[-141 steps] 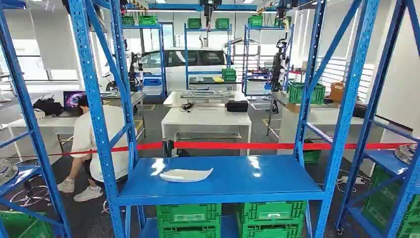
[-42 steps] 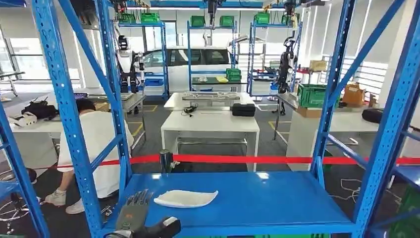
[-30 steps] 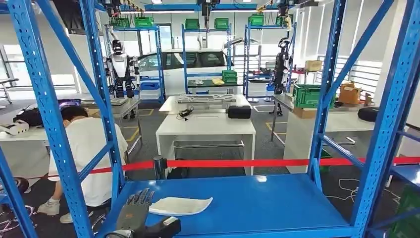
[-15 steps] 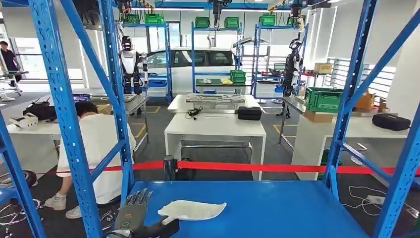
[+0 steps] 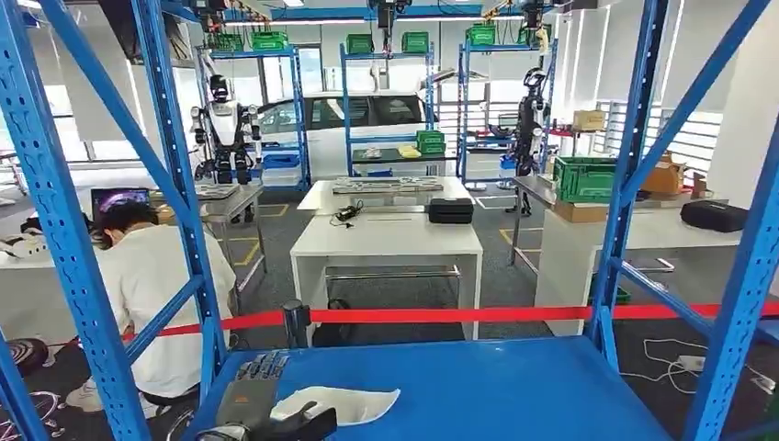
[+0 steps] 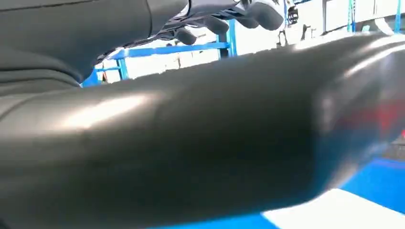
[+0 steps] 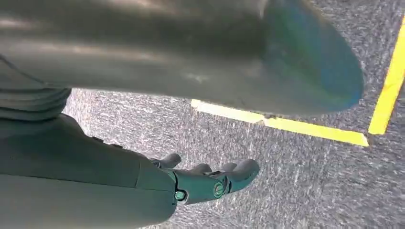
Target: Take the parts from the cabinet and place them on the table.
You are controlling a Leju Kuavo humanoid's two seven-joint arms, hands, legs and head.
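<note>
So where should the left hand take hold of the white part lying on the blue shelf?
Probably the near left edge of the white part: it lies flat and thin on the blue shelf, tapering rightward, and the left hand is already beside that end, thumb reaching towards it.

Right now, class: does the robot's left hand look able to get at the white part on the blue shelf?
Probably yes. The left hand is held above the blue shelf right beside the white part, thumb at its edge, with nothing between them.
</note>
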